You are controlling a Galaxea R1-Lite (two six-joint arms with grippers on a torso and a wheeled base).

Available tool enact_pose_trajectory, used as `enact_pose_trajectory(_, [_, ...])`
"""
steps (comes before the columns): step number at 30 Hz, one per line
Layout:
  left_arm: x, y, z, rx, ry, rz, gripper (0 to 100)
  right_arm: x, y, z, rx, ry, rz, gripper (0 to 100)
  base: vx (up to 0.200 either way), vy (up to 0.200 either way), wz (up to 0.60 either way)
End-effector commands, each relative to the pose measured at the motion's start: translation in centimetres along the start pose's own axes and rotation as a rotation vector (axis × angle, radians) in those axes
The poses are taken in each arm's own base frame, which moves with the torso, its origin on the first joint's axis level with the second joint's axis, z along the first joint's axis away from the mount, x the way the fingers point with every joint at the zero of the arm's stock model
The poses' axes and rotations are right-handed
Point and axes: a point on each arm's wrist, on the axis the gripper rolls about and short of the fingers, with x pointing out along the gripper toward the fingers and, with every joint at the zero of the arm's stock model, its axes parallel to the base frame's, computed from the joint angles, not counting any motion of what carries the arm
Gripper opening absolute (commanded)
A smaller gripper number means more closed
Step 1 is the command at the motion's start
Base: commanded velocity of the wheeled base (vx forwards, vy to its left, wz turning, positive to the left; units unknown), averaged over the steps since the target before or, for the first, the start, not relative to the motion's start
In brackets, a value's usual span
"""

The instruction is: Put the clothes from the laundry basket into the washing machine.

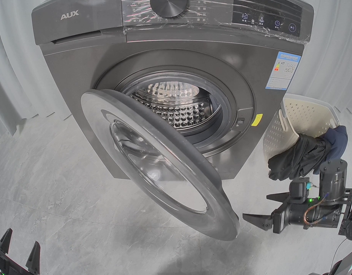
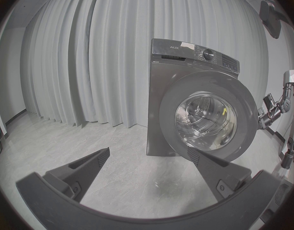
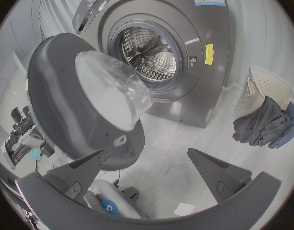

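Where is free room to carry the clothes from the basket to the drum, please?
Free: the bare floor between the open door and the laundry basket, where the right tool hangs open; the drum mouth is unobstructed. Crowded: the basket's rim, draped with black and blue clothes.

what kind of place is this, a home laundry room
Probably a staged test room or lab, not a home laundry: the washing machine stands on a grey tiled floor, pale curtains cover the walls behind it, and a laundry basket of dark clothes sits beside it.
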Motion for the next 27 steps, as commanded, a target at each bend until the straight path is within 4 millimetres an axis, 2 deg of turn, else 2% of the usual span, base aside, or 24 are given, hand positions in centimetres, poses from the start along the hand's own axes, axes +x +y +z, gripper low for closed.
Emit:
enact_pose_trajectory(1, [0.0,0.0,-0.5,0.000,-0.001,0.000,100,3.1,-0.4,1.6,0.007,0.006,-0.018,100,0.000,0.000,0.00])
enact_pose_trajectory(4, [0.0,0.0,-0.5,0.000,0.001,0.000,100,3.4,0.2,1.6,-0.004,0.013,0.005,100,0.000,0.000,0.00])
enact_pose_trajectory(15, [0.0,0.0,-0.5,-0.002,0.001,0.000,100,2.9,4.5,0.8,-0.038,0.037,0.164,100,0.000,0.000,0.00])
enact_pose_trajectory(18, [0.0,0.0,-0.5,0.000,0.001,0.000,100,3.1,4.2,1.1,-0.021,0.028,0.149,100,0.000,0.000,0.00])
enact_pose_trajectory(19, [0.0,0.0,-0.5,0.000,0.001,0.000,100,3.5,3.8,2.0,-0.008,-0.002,0.118,100,0.000,0.000,0.00])
enact_pose_trajectory(22, [0.0,0.0,-0.5,0.000,0.001,0.000,100,5.1,2.1,3.0,0.024,-0.022,0.030,100,0.000,0.000,0.00])
enact_pose_trajectory(27, [0.0,0.0,-0.5,0.000,0.001,0.000,100,7.9,0.4,4.8,0.055,-0.057,-0.033,100,-0.200,0.000,0.00])
